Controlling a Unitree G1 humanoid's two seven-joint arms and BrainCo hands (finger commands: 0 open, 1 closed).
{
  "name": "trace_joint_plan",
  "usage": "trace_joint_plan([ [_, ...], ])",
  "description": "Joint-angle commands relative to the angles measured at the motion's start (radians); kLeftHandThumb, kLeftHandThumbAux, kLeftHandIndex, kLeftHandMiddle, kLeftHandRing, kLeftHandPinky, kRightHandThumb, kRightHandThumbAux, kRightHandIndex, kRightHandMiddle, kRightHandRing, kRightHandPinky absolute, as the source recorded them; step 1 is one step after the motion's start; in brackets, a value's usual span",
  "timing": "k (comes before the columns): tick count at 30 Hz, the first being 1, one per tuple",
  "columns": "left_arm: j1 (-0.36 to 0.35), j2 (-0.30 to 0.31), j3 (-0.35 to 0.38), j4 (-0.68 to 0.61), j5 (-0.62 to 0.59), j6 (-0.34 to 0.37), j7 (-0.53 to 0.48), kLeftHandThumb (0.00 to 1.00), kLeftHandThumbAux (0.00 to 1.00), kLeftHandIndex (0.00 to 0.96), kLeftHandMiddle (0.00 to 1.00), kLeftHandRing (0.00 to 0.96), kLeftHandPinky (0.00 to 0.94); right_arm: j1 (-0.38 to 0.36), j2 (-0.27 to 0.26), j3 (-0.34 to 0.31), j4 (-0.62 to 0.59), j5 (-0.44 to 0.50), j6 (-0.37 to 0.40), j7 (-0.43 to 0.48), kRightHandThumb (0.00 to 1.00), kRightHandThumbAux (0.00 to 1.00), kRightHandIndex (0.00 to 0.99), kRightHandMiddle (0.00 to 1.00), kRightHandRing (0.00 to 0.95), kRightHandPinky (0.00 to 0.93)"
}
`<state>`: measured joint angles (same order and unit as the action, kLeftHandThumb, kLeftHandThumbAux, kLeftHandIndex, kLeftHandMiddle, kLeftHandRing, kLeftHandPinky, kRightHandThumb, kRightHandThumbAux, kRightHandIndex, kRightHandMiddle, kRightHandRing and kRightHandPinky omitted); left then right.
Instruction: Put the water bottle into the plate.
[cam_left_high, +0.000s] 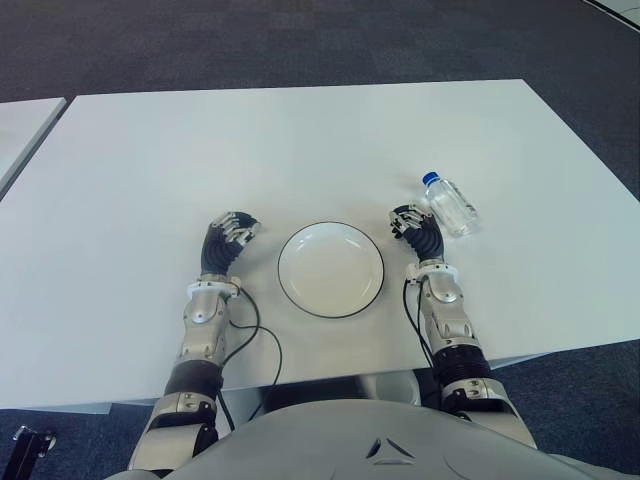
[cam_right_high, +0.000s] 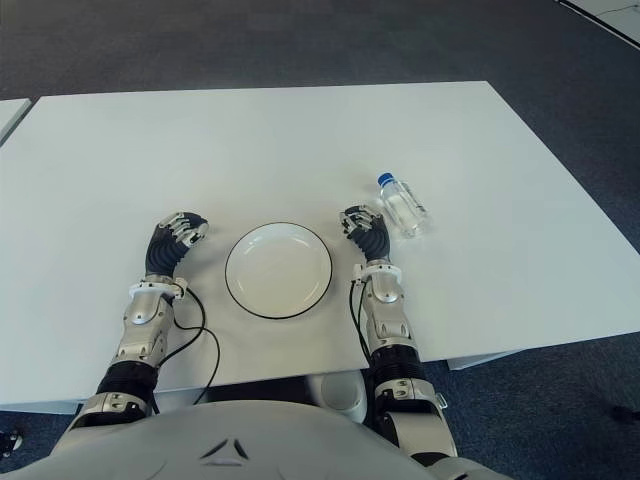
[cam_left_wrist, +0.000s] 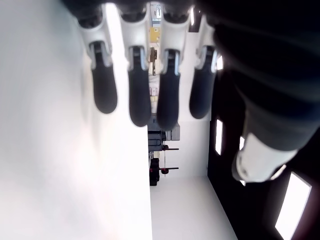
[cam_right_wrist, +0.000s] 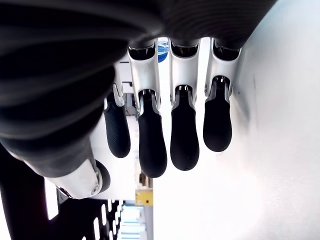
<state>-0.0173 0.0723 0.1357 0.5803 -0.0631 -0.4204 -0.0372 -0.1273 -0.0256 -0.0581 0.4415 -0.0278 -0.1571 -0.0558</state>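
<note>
A clear water bottle (cam_left_high: 450, 205) with a blue cap lies on its side on the white table (cam_left_high: 300, 140), cap pointing away from me. A round white plate (cam_left_high: 331, 269) with a dark rim sits in front of me with nothing in it. My right hand (cam_left_high: 408, 225) shows between the plate and the bottle, just left of the bottle and apart from it. Its fingers (cam_right_wrist: 184, 135) hang relaxed and hold nothing. My left hand (cam_left_high: 236, 229) shows left of the plate, its fingers (cam_left_wrist: 140, 95) loose with nothing in them.
A black cable (cam_left_high: 262, 335) loops on the table by my left forearm. A second white table (cam_left_high: 25, 120) stands at the far left across a gap. Dark carpet surrounds the tables. The table's near edge runs close to my body.
</note>
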Motion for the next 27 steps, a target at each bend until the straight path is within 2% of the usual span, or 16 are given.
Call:
trace_joint_plan([
  [1, 0.039, -0.015, -0.005, 0.045, 0.000, 0.045, -0.001, 0.708, 0.717, 0.424, 0.438, 0.424, 0.416, 0.032, 0.002, 0.001, 0.027, 0.003, 0.031, 0.003, 0.706, 0.729, 0.433, 0.619, 0.617, 0.614],
  [4, 0.040, -0.017, -0.004, 0.045, -0.002, 0.045, -0.002, 0.707, 0.716, 0.424, 0.437, 0.422, 0.413, 0.029, 0.001, 0.003, 0.023, -0.003, 0.016, -0.001, 0.706, 0.729, 0.432, 0.616, 0.615, 0.614],
  [12, 0.037, -0.021, -0.003, 0.053, -0.008, 0.040, -0.009, 0.707, 0.716, 0.426, 0.439, 0.423, 0.407, 0.005, -0.003, 0.025, 0.007, -0.080, -0.042, -0.081, 0.705, 0.729, 0.432, 0.602, 0.608, 0.604],
  [17, 0.035, -0.020, -0.006, 0.062, -0.002, 0.034, -0.006, 0.708, 0.715, 0.426, 0.441, 0.426, 0.412, -0.020, -0.016, 0.062, -0.002, -0.208, -0.128, -0.211, 0.704, 0.728, 0.430, 0.599, 0.599, 0.561],
  [19, 0.035, -0.021, -0.006, 0.064, 0.000, 0.035, -0.002, 0.708, 0.716, 0.427, 0.443, 0.426, 0.414, -0.035, -0.038, 0.090, -0.016, -0.293, -0.159, -0.277, 0.704, 0.729, 0.430, 0.600, 0.597, 0.547],
  [25, 0.034, -0.022, -0.008, 0.066, 0.006, 0.034, 0.006, 0.709, 0.716, 0.427, 0.445, 0.427, 0.415, -0.056, -0.076, 0.130, -0.020, -0.416, -0.180, -0.377, 0.701, 0.730, 0.427, 0.597, 0.593, 0.538],
  [27, 0.037, -0.025, -0.008, 0.065, 0.009, 0.031, 0.012, 0.710, 0.716, 0.427, 0.445, 0.426, 0.413, -0.072, -0.107, 0.153, -0.014, -0.499, -0.185, -0.452, 0.701, 0.732, 0.423, 0.579, 0.581, 0.534],
])
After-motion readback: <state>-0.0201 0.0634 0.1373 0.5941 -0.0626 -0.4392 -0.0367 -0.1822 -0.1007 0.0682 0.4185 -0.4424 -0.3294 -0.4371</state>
